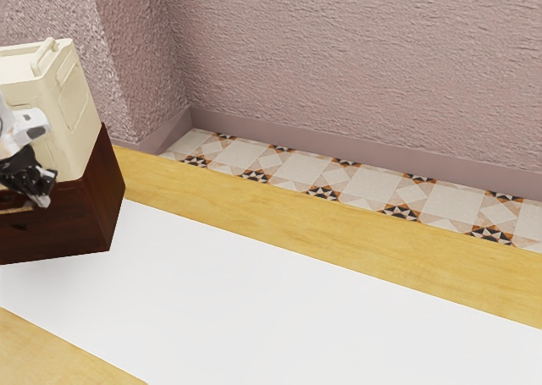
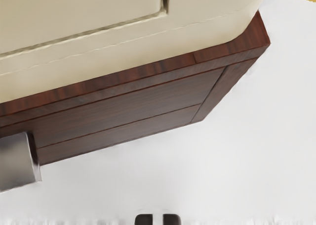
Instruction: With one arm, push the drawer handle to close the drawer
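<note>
Exterior view: gripper point(image 1: 37, 192) close in front of the dark wooden cabinet point(image 1: 107, 190)

From where I stand, the arm reaches in at the exterior view's left edge, but I cannot tell whether the gripper is wide or narrow. In the wrist view, a grey metal block, likely the drawer handle point(image 2: 17, 160), juts from the panelled drawer front point(image 2: 123, 104). I can't make out how far the drawer stands out, or whether the gripper touches it.

Pushing the drawer home looks like the step in hand. I'd line up squarely with the handle, make light contact near its middle, then press steadily straight towards the cabinet. A slanting shove might slip off or jam the drawer; too hard a one could slide the whole cabinet over the white mat point(image 1: 271, 292) on the desk point(image 1: 339, 233).

A cream canister point(image 1: 78, 106) stands upright on the cabinet, its contents hidden, so it wants a gentle finish. The drawer's inside I can't see clearly.
</note>
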